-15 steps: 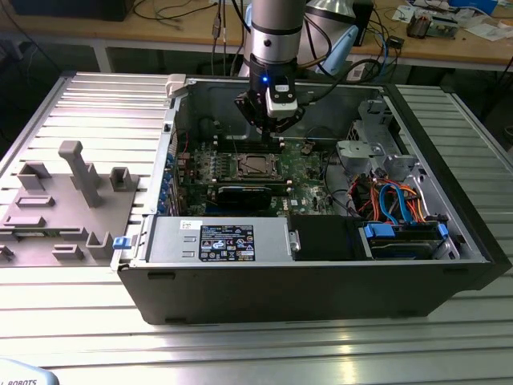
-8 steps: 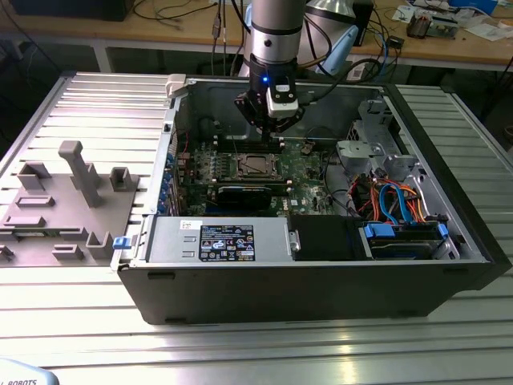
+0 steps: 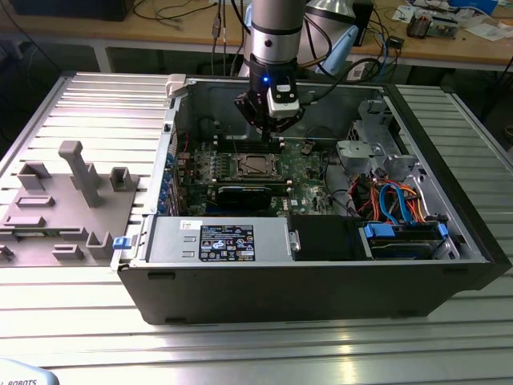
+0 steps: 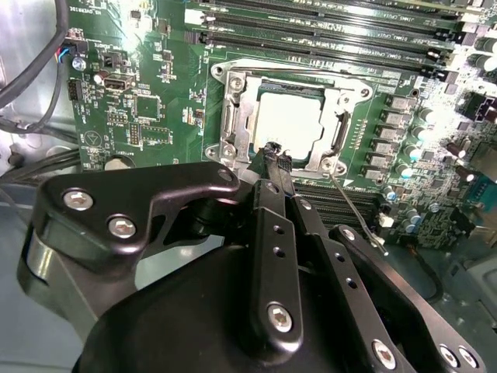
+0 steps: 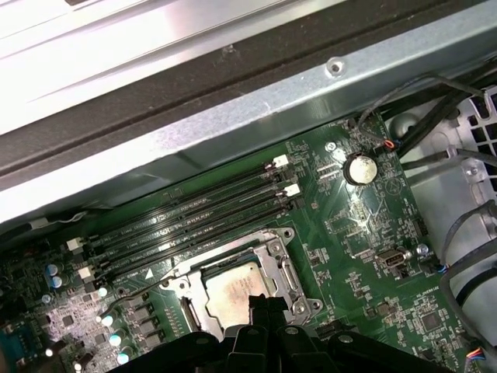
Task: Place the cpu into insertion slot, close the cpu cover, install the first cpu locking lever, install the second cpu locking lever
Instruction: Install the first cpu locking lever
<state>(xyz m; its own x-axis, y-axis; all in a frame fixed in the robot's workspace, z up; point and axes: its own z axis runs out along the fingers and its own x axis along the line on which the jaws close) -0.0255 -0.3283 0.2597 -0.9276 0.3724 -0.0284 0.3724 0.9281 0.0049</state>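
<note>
Here the end effector (image 4: 273, 155), fingers together and holding nothing, hovers just beside the cpu (image 4: 289, 123) seated under the closed cpu cover (image 4: 233, 124).

cpu (image 4: 289, 120): in the insertion slot (image 4: 233, 116), under the cpu cover (image 4: 330, 101)
end effector (image 3: 270, 120): above the slot, at its 12 o'clock edge in the exterior view
computer case (image 3: 321, 281): on the surface (image 3: 240, 345)
</note>
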